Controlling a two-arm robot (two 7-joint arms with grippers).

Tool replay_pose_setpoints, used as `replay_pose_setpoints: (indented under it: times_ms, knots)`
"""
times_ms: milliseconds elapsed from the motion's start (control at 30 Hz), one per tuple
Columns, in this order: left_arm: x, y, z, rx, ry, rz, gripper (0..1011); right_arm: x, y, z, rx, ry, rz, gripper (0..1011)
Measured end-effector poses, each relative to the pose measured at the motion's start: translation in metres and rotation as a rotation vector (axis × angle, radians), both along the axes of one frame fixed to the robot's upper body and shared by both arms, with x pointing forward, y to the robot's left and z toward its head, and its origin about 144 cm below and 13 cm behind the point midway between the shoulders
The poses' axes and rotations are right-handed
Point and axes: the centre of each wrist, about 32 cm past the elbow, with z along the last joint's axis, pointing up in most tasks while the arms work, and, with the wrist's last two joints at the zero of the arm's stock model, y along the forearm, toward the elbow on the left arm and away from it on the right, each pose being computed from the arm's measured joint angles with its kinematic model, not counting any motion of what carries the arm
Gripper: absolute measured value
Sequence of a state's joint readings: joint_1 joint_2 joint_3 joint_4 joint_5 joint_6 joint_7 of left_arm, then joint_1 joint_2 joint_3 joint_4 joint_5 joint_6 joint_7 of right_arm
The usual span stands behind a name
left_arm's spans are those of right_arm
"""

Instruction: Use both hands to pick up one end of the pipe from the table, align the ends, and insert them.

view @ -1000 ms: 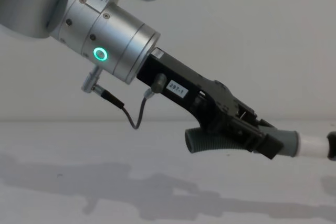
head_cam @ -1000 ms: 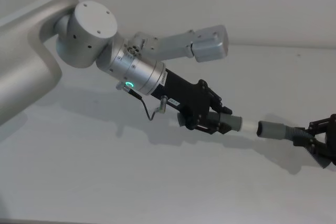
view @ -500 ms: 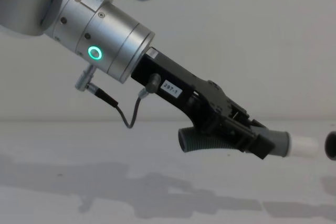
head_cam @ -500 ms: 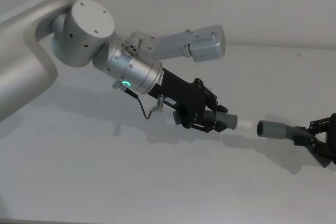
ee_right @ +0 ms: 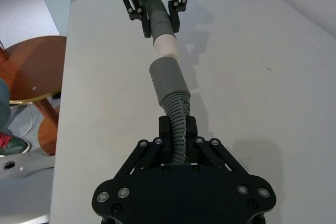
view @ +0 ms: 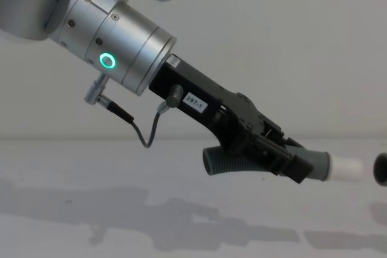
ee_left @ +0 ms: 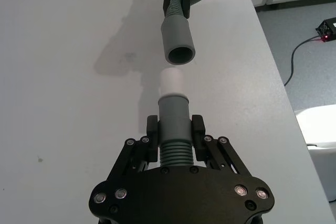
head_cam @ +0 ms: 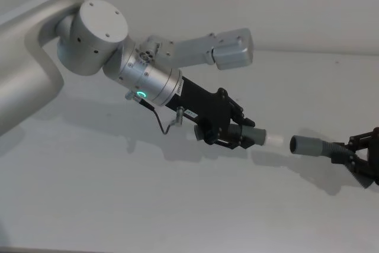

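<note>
Fingers of the left gripper (head_cam: 232,137) are clamped on the smooth grey collar of the elbow (ee_left: 173,129), one pad on each side, and the piece hangs clear above the table (head_cam: 148,205). The collar's end and the white stub (head_cam: 273,140) project beyond the fingertips, pointing at the other piece. A small open gap lies ahead of the stub, then the round mouth of the straight grey tube (head_cam: 307,146), which faces back at it on nearly the same line. Nothing sits between the two ends.

Behind that tube, the right gripper (ee_right: 178,129) is closed on its corrugated hose section, also held off the surface; in the head view it sits at the right edge.

Back along the left arm, a green ring light (view: 108,61), a white label (view: 193,101) and a looping cable (view: 142,131) show.

Below both pieces the tabletop offers open room. The left wrist view shows the table's edge close beside the tube, with floor and a cable beyond; the right wrist view shows the same edge, with a round wooden table (ee_right: 31,69) past it. The chest view catches just the dark rim of the tube's mouth.
</note>
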State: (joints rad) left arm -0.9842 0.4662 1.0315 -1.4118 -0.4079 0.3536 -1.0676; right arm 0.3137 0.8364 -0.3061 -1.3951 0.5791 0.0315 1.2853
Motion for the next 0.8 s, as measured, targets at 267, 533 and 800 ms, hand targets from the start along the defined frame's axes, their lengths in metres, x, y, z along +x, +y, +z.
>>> replay_pose_setpoints:
  times_ms: [267, 533, 800]
  knots:
    - [-0.0001, 0.0002, 0.0002, 0.002, -0.001, 0.002, 368, 0.0005, 0.0014, -0.0004, -0.008, 0.000, 0.004, 158]
    - [-0.0001, 0.0004, 0.0004, 0.002, -0.002, 0.003, 368, 0.0010, 0.0036, -0.0009, -0.015, 0.000, 0.006, 158]
    - [-0.0001, 0.0007, 0.0004, 0.002, -0.002, 0.003, 368, 0.0010, 0.0054, -0.0014, -0.018, 0.001, 0.003, 158]
